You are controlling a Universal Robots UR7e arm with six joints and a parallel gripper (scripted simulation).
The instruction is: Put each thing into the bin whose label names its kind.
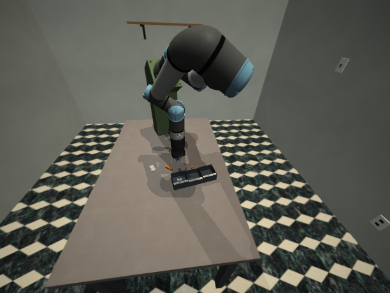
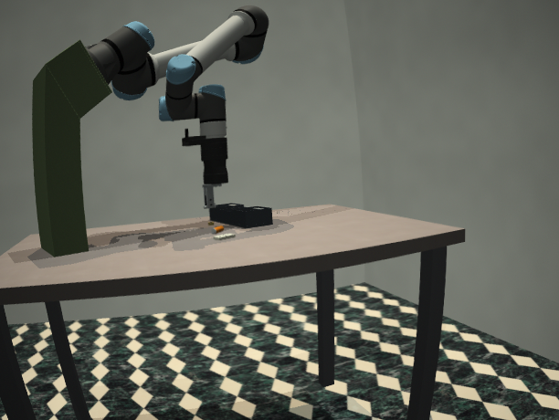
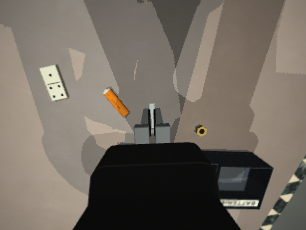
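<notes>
My gripper (image 3: 152, 116) is shut on a thin pale grey rod (image 3: 152, 112) that sticks out between the fingertips. It hangs a little above the table, just behind the row of three dark bins (image 1: 194, 176), as the exterior view (image 2: 208, 201) also shows. An orange cylinder (image 3: 116, 101) lies on the table to the left of the gripper. A white domino (image 3: 54, 83) lies farther left. A small brass nut (image 3: 201, 131) lies to the right, close to the bins' far side. One bin corner (image 3: 239, 182) shows in the wrist view; its label, partly cut off, reads "BATTERIES".
The green arm pedestal (image 1: 160, 95) stands at the table's far end. The bins (image 2: 241, 215) stand side by side near the table's middle right. Something pale shows inside the left bin (image 1: 179, 179); I cannot tell what it is.
</notes>
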